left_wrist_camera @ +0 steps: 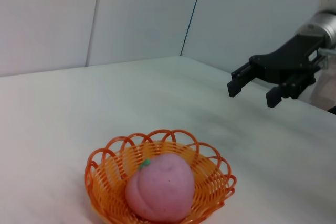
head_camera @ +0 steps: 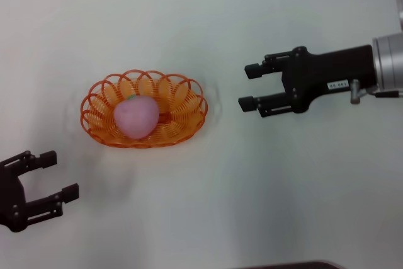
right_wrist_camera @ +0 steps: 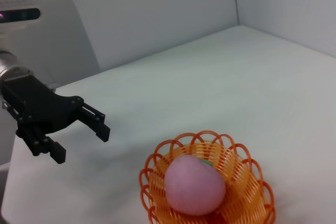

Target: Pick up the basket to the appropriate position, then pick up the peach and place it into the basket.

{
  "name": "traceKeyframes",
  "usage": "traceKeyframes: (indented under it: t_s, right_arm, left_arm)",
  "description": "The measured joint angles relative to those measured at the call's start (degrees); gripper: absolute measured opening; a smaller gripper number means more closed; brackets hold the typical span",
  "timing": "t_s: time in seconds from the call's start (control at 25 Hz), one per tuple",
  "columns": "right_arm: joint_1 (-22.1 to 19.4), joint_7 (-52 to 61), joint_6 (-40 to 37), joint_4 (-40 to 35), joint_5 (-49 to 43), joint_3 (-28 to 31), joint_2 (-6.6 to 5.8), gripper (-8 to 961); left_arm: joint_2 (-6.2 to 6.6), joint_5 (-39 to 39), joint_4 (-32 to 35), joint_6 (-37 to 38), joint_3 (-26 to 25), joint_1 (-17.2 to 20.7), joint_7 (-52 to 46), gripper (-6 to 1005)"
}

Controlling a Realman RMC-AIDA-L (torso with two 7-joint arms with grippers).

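Observation:
The oval orange wire basket (head_camera: 192,102) stands on the white table left of centre. The pale pink peach (head_camera: 135,116) lies inside it, toward its left half. Both also show in the left wrist view, basket (left_wrist_camera: 212,169) and peach (left_wrist_camera: 160,187), and in the right wrist view, basket (right_wrist_camera: 247,174) and peach (right_wrist_camera: 195,184). My right gripper (head_camera: 249,86) is open and empty, to the right of the basket and apart from it. My left gripper (head_camera: 58,174) is open and empty at the lower left, below the basket.
The white table (head_camera: 201,218) stretches all around the basket. Pale walls stand behind the table in both wrist views. A dark edge shows at the bottom of the head view (head_camera: 283,265).

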Motion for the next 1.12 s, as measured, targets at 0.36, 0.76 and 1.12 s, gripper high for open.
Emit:
traceKeyframes:
  t_s: [0.36, 0.76, 1.12]
  right_arm:
    - [-3.0, -10.4, 1.0, 5.1, -0.1, 3.8, 0.41, 844]
    - [-5.5, -18.9, 2.0, 9.0, 0.1, 4.9, 0.42, 938]
    - [-6.0, -20.4, 2.3, 9.6, 0.0, 6.1, 0.4, 936]
  left_arm:
    - [-0.08, -0.1, -1.3, 0.0, 0.0, -0.1, 0.2, 798]
    - [-0.01, -0.2, -2.1, 0.0, 0.0, -0.4, 0.1, 798]
    - [0.01, -0.2, -2.2, -0.5, 0.1, -0.4, 0.4, 798]
